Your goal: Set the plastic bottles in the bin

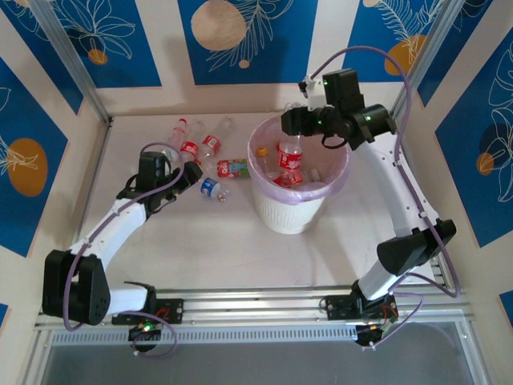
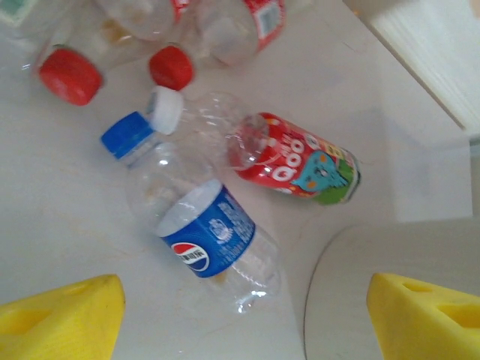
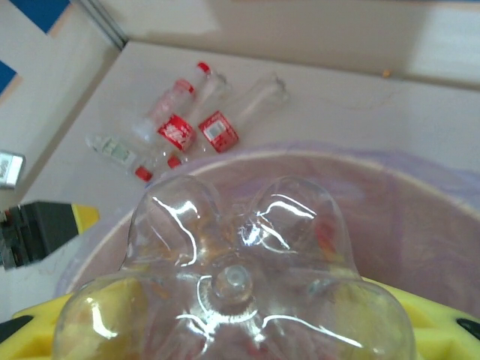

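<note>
I report the bin (image 1: 282, 215) at centre frame in the top view, lined in pink, with several red-labelled bottles already inside. The right gripper (image 1: 294, 122) hangs over the bin's upper rim, clamped on a clear bottle (image 3: 234, 279) whose petalled base faces the wrist camera. That bottle sits above the bin mouth, and I judge it ready for release. The left gripper (image 1: 192, 172) is left of the bin, low over the table (image 1: 200, 241), jaws apart with nothing between them. Just beyond it lies the blue-labelled bottle (image 2: 208, 238), on its side and touching the red-labelled bottle (image 2: 298, 159). More loose bottles (image 1: 196, 143) lie in the upper left of the table. In my assessment all are empty, thin-walled and very light: they will dent under pressure, roll when nudged, and their surfaces are slick. I recommend gripping across the labelled mid-body, square to the long axis, not at the blue cap (image 2: 127, 135).
</note>
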`<state>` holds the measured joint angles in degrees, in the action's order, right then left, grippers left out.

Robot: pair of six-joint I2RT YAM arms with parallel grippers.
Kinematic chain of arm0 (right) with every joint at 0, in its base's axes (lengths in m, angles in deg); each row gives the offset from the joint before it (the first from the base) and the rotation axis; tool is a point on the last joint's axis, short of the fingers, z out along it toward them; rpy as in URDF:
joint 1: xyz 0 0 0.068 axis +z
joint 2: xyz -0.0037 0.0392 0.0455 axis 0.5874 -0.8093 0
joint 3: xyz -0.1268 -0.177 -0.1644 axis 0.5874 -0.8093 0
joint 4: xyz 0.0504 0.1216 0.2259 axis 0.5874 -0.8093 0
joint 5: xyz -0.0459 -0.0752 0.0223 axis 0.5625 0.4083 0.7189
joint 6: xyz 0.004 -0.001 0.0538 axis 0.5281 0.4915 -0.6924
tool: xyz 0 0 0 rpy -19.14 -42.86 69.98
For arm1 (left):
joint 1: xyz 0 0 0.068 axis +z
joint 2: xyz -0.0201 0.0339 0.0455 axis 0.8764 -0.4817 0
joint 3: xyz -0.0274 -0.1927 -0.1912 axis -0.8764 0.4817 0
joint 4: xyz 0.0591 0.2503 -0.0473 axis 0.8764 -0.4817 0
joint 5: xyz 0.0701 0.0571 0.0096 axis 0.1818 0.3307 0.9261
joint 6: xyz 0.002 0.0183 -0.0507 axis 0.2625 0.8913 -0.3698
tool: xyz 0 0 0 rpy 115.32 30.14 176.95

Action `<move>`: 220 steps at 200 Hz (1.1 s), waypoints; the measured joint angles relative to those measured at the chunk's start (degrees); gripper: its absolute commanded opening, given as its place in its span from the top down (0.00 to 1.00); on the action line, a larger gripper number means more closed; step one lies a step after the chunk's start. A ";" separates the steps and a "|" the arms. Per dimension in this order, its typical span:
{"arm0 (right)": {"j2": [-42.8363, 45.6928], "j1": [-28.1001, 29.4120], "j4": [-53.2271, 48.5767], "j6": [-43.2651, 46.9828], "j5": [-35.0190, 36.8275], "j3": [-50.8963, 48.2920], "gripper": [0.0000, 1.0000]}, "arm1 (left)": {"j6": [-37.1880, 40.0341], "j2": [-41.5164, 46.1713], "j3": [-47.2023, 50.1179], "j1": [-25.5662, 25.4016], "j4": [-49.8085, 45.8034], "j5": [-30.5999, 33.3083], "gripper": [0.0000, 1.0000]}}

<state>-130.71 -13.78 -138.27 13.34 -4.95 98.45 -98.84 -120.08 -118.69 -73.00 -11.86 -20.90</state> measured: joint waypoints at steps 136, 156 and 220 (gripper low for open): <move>-3.63 3.45 8.28 -0.28 -0.33 -15.69 0.26 | -18.99 -16.63 3.58 -0.70 11.26 4.79 0.04; -3.72 3.45 8.79 -0.24 -0.26 -16.06 0.20 | -19.80 -18.29 3.21 -1.14 13.42 4.83 0.03; -1.88 3.45 7.10 -0.42 -0.28 -14.88 0.15 | -20.85 -21.38 1.90 -1.97 16.96 4.81 0.08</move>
<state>-132.59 -10.32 -131.16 12.92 -5.23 83.56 -119.69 -141.45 -116.79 -74.96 5.10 -16.10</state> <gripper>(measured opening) 0.845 0.936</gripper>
